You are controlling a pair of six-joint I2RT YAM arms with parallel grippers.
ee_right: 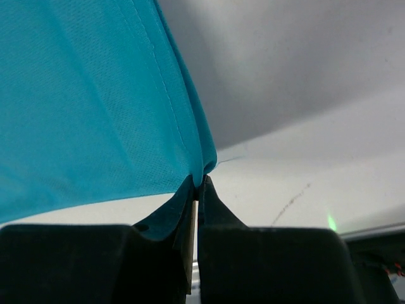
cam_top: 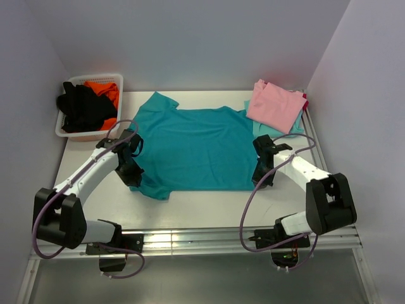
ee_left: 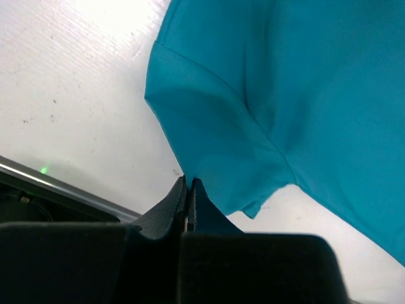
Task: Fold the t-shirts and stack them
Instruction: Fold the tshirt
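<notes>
Only the overhead view shows the whole teal t-shirt [cam_top: 196, 149]: flat mid-table, long axis left-right, sleeves left, hem right. The wrist views show the pinches: left gripper [ee_left: 190, 183] clamped on the near sleeve, right gripper [ee_right: 197, 183] on the near hem corner.

Probably a lab test booth: bare walls [cam_top: 190, 38] around a white table [cam_top: 202, 206].
</notes>
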